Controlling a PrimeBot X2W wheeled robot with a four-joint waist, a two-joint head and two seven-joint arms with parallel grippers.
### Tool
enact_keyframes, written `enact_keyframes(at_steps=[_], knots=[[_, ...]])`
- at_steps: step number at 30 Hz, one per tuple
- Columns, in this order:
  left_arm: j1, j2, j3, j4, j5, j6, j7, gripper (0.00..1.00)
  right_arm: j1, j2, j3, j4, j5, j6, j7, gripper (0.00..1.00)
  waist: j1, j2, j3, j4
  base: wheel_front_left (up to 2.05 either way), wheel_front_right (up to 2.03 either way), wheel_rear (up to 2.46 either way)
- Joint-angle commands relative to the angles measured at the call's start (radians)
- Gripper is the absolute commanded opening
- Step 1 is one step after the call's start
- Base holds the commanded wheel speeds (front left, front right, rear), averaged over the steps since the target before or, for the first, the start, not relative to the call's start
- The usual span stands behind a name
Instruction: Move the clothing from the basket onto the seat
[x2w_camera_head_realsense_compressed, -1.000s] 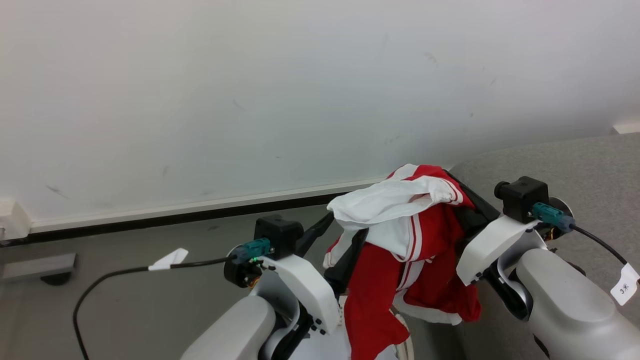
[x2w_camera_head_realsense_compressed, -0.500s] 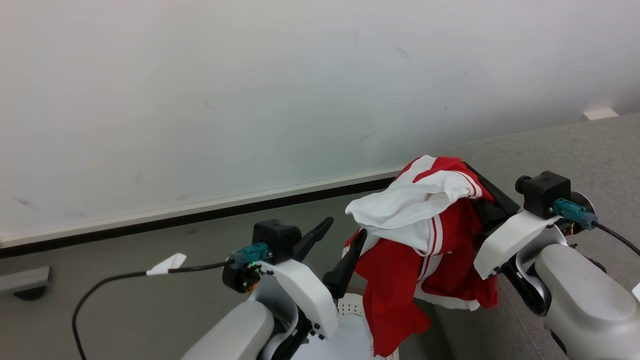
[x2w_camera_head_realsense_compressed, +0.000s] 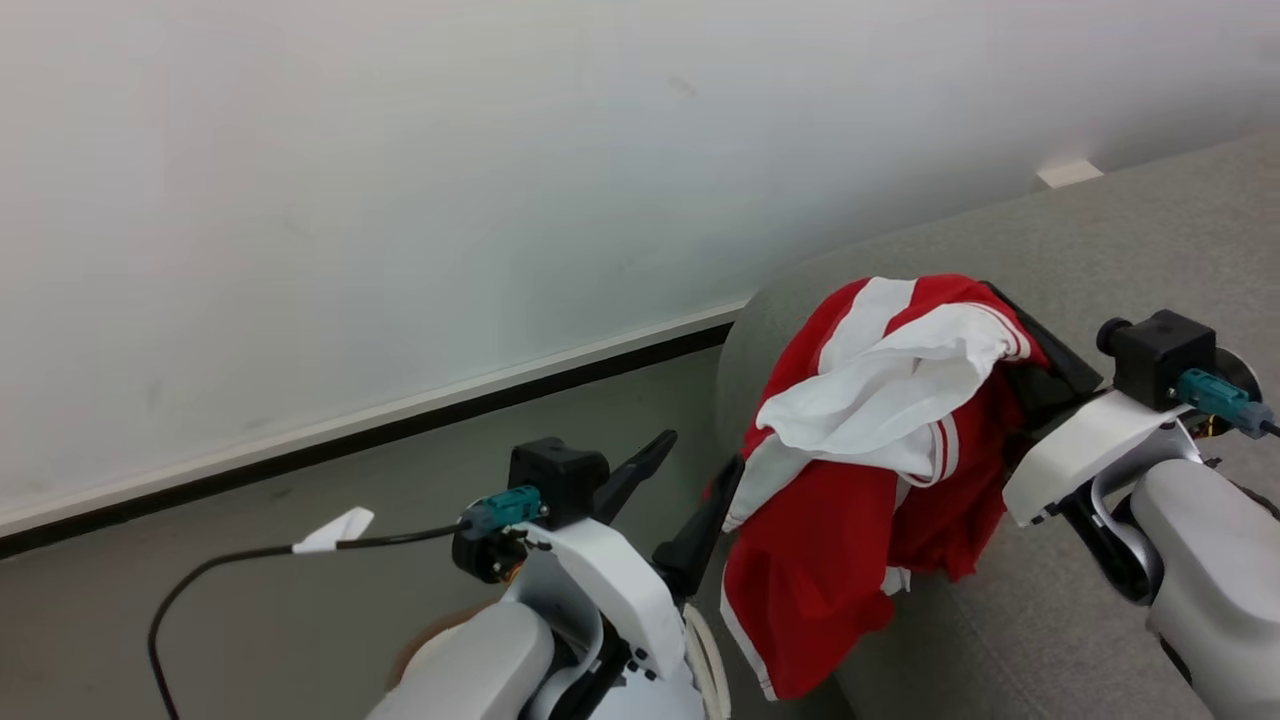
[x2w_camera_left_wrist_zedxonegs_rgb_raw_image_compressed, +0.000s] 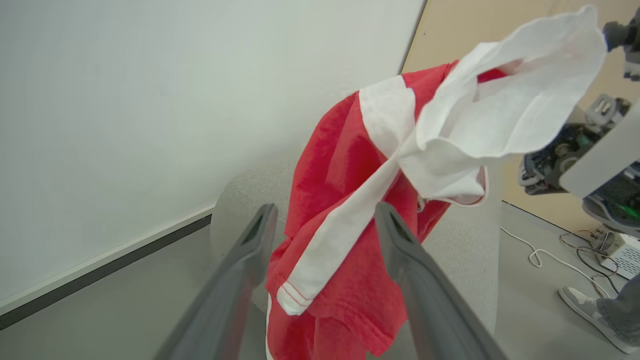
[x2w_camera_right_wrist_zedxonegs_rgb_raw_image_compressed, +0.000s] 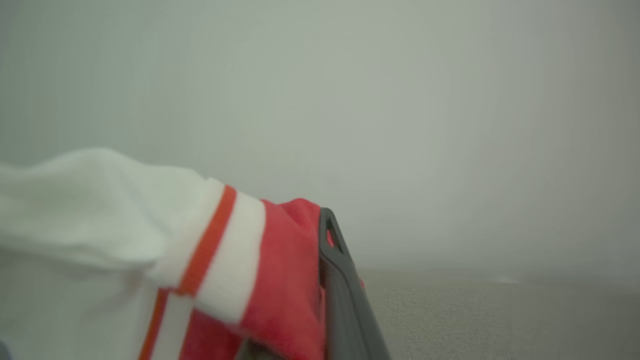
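The clothing (x2w_camera_head_realsense_compressed: 880, 450), a red and white bundle with thin stripe trim, hangs draped over my right gripper (x2w_camera_head_realsense_compressed: 1010, 310), which is shut on it. It hangs above the rounded arm of the seat (x2w_camera_head_realsense_compressed: 1100, 220), a light-grey sofa. In the right wrist view one dark finger (x2w_camera_right_wrist_zedxonegs_rgb_raw_image_compressed: 342, 290) pokes out beside the clothing (x2w_camera_right_wrist_zedxonegs_rgb_raw_image_compressed: 150, 260); the other is covered. My left gripper (x2w_camera_head_realsense_compressed: 700, 455) stands open just left of the bundle. Seen from the left wrist, the clothing (x2w_camera_left_wrist_zedxonegs_rgb_raw_image_compressed: 350, 200) hangs beyond the open left gripper (x2w_camera_left_wrist_zedxonegs_rgb_raw_image_compressed: 326, 210). A sliver of the basket (x2w_camera_head_realsense_compressed: 712, 665) shows under my left forearm.
A white wall with a dark baseboard (x2w_camera_head_realsense_compressed: 400, 425) runs behind the grey floor (x2w_camera_head_realsense_compressed: 250, 620). In the left wrist view a person's shoe (x2w_camera_left_wrist_zedxonegs_rgb_raw_image_compressed: 595, 315), loose white cables (x2w_camera_left_wrist_zedxonegs_rgb_raw_image_compressed: 550, 257) and a small white box (x2w_camera_left_wrist_zedxonegs_rgb_raw_image_compressed: 620, 250) lie on the floor to the right of the sofa.
The head view has swung right, bringing more of the seat in. The right gripper has carried the clothing to over the seat's arm. The left gripper stays open, now clear of the fabric.
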Motion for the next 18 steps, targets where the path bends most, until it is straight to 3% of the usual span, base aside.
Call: enact_keyframes(at_steps=[1, 10, 18], knots=[[-0.002, 0.003, 0.001, -0.002, -0.001, 0.000, -0.003, 1.00, -0.010, -0.015, -0.009, -0.010, -0.003, -0.002, -0.005, 0.00, 0.0000, -0.0001, 0.008, -0.030, 0.00, 0.00, 0.00], [-0.009, 0.004, -0.010, -0.022, 0.001, 0.002, -0.002, 1.00, 0.013, -0.071, -0.052, -0.065, -0.004, -0.002, -0.005, 0.00, 0.0000, -0.0001, 0.027, -0.106, 0.00, 0.00, 0.00], [-0.016, 0.005, -0.022, -0.042, 0.009, 0.006, 0.005, 1.00, 0.032, -0.092, -0.092, -0.094, -0.008, -0.002, -0.005, 0.00, 0.0000, -0.0001, 0.056, -0.118, 0.00, 0.00, 0.00]])
